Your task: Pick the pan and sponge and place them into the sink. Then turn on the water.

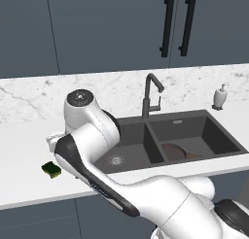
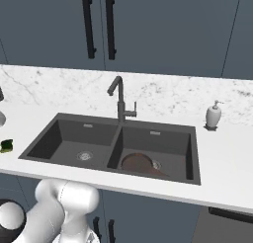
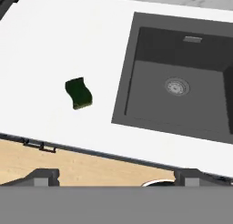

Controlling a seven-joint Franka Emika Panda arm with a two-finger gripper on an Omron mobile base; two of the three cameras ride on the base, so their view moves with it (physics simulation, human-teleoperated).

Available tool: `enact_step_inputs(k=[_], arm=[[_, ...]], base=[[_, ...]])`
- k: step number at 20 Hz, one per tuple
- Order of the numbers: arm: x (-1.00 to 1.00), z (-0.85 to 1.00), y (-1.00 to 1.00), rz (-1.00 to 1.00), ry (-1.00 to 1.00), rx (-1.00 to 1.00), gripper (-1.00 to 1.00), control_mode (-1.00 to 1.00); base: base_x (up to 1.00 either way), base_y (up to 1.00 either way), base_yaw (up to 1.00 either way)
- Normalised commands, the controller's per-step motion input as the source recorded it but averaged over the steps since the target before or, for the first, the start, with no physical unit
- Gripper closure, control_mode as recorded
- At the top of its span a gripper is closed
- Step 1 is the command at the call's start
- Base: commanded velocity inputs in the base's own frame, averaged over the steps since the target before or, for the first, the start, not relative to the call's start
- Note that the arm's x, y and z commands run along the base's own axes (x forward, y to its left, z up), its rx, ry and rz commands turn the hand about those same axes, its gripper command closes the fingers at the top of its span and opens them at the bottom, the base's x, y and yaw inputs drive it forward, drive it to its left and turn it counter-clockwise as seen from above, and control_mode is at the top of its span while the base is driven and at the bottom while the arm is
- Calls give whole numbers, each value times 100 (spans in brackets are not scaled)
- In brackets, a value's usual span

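The dark brown pan (image 1: 175, 151) (image 2: 138, 163) lies in the right basin of the dark grey double sink (image 1: 194, 117) (image 2: 69, 126) (image 3: 124, 82). On the white counter left of the sink rests the sponge (image 1: 51, 170) (image 2: 6, 145) (image 3: 78, 93), green side up. My gripper (image 3: 117, 176) hangs open and empty well above the counter's front edge, with the sponge ahead and to the left in the hand view. The arched faucet (image 1: 151, 94) (image 2: 120, 101) stands behind the divider; no water runs from it.
A white soap dispenser (image 1: 220, 96) (image 2: 213, 116) stands on the counter at the sink's back right. Dark blue cabinets with black handles hang above the marble backsplash. The left basin holds just its drain (image 3: 176, 86).
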Motion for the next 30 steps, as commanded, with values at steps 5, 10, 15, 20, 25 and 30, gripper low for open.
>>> enact_step_inputs(k=[5, 10, 15, 20, 25, 30], arm=[[36, -35, 50, 15, 7, -8, -100, -100], [28, -37, 45, 12, 6, -5, -100, -100], [37, -28, 29, 9, 9, -1, -100, -100], [43, -38, 23, 7, 11, 0, -100, -100], [35, -49, 20, 2, 10, 0, -100, -100], [21, -39, 12, 0, 2, 0, -100, -100]], base=[[0, 0, 0], [0, 0, 0], [0, 0, 0], [0, 0, 0], [0, 0, 0], [0, 0, 0]])
